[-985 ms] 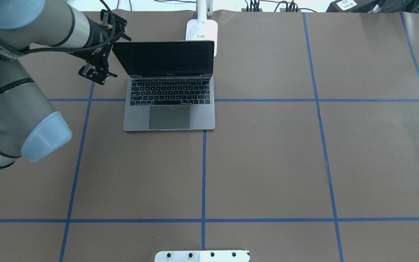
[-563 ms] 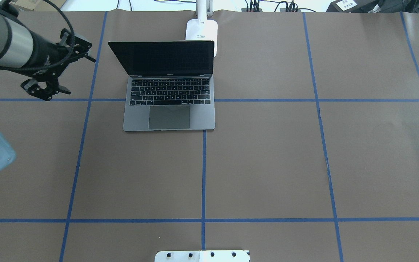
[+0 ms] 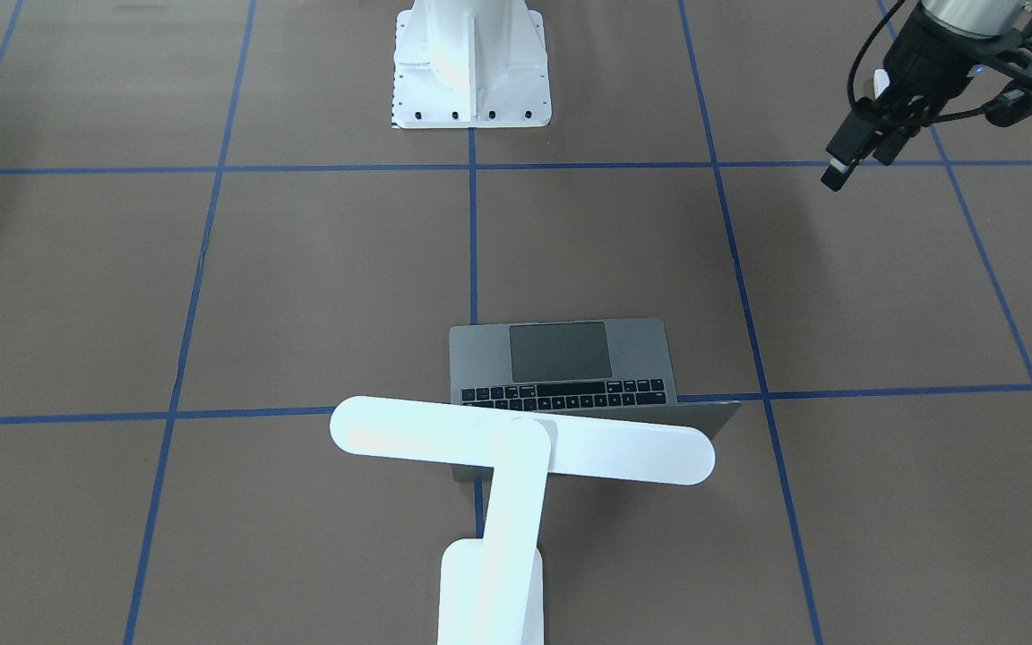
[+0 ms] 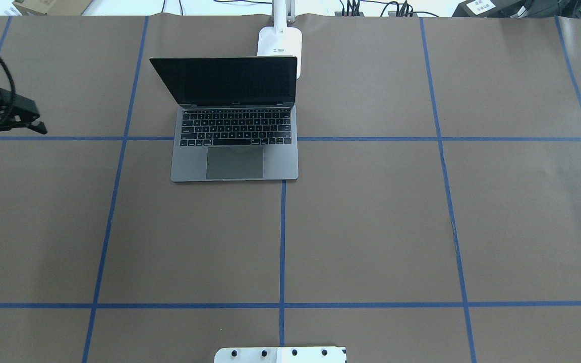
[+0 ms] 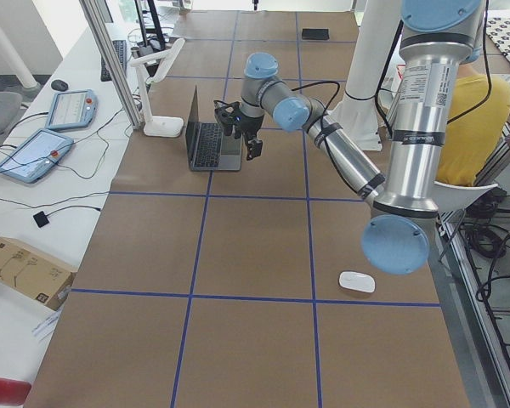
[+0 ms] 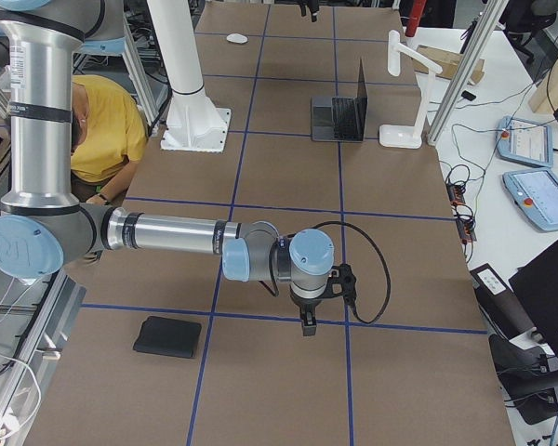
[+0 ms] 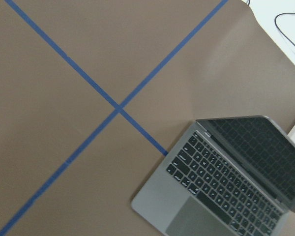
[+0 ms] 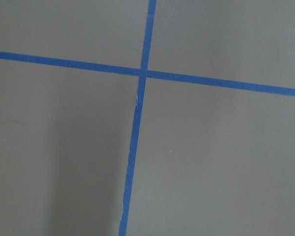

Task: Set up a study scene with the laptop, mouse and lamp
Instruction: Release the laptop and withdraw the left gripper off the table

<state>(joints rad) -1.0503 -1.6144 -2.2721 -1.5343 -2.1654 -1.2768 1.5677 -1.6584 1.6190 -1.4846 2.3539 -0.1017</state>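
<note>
Bright, even light throughout; the white lamp [image 3: 520, 466] glares overexposed, shadows are faint and soft.

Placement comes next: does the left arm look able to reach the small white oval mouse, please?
Probably yes: the small white oval mouse lies on brown table close to that arm, with nothing between it and the left gripper.
</note>
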